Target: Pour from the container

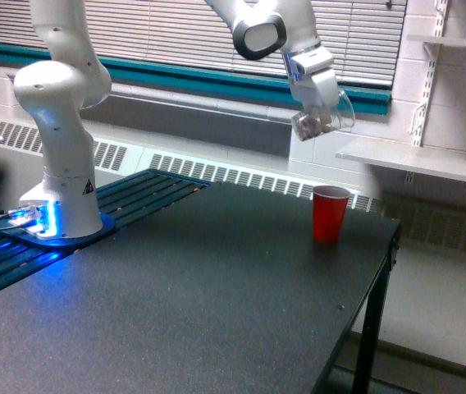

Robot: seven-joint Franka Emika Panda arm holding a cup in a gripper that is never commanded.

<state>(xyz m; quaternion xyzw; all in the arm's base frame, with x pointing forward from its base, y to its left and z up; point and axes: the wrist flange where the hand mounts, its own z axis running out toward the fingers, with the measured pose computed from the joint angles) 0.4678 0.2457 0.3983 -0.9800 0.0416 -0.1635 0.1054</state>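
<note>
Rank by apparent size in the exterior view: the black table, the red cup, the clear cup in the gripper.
1. Black table, by far the largest.
2 and 3. Red cup and clear cup look about alike; the clear cup is tilted and partly hidden, so no ranking.

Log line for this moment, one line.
gripper: shut on clear cup | cup: tilted, airborne above red cup | red cup: upright on table | pour: none visible
</note>
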